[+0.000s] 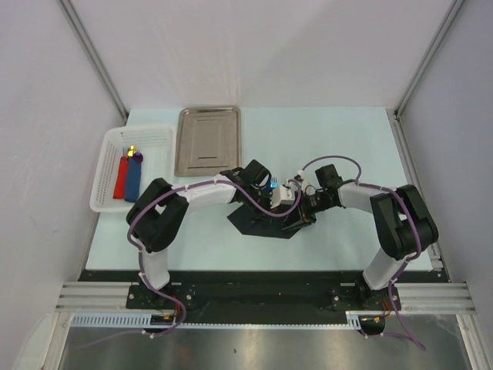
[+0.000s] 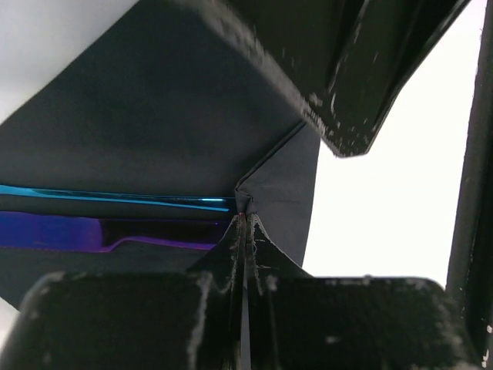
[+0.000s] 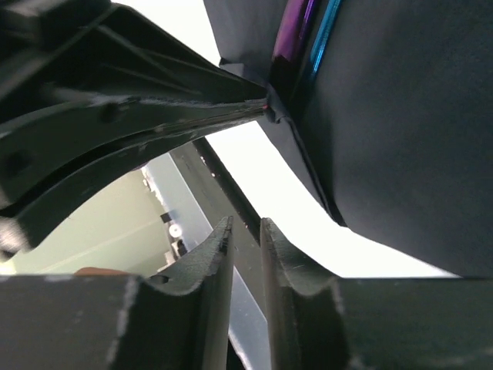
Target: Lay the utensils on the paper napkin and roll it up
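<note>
Lab test booth (white panels point(image 1: 254, 46), aluminium frame point(image 1: 91, 54)).

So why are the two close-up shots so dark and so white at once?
Left wrist: the black napkin fills the frame, so the table behind burns out white; near fingers are blurred. Right wrist: same glare and blur. Top: even light, sharp.

The left arm point(image 1: 202, 190) and the right arm point(image 1: 362, 194) bend inward, wrists nearly meeting. The left hand point(image 2: 243, 225) pinches a thin black paper napkin point(image 2: 154, 116); the right hand point(image 3: 245, 237) is slightly apart.
</note>
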Controlling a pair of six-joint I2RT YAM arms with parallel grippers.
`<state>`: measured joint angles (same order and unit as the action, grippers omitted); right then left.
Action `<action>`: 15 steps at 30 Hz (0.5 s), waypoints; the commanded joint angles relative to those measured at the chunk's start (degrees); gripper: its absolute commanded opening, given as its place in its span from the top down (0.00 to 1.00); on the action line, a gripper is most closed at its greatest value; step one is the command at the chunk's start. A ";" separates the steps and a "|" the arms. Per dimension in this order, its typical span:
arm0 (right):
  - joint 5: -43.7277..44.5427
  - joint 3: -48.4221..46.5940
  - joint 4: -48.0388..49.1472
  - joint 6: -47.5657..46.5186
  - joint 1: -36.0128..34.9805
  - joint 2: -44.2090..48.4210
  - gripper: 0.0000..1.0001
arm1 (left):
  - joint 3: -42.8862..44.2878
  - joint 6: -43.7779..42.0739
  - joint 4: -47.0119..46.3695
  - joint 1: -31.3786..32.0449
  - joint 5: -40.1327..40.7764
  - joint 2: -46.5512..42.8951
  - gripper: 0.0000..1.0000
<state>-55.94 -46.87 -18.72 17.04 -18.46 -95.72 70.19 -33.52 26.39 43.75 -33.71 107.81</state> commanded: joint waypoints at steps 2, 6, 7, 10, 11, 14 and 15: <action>-1.19 -0.76 2.90 1.42 -1.93 -3.32 0.77 | -0.23 1.35 -3.10 -0.59 -0.92 0.38 1.00; -0.75 -1.90 2.81 1.42 -2.90 -5.44 0.79 | -0.50 1.96 -3.45 -1.12 -0.83 0.73 1.00; -0.75 -2.08 2.81 1.42 -2.99 -5.79 0.79 | -0.58 2.23 -3.54 -1.29 -0.91 0.74 1.00; -0.22 -2.96 2.64 1.60 -3.16 -7.11 0.80 | -1.02 2.40 -3.89 -1.38 -0.48 0.65 1.00; -0.22 -3.22 2.55 1.60 -3.25 -7.46 0.80 | -0.94 2.40 -3.98 -1.47 -0.48 0.65 1.00; 0.66 -4.54 2.02 1.68 -3.78 -8.60 0.82 | -1.02 2.32 -3.80 -1.47 -0.56 0.82 1.00; 1.09 -4.80 1.93 1.77 -4.13 -9.13 0.83 | -1.20 2.32 -3.80 -1.38 -0.65 0.91 1.00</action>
<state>-55.86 -48.88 -17.43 18.44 -21.71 -103.37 69.56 -31.73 24.05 42.63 -33.36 108.40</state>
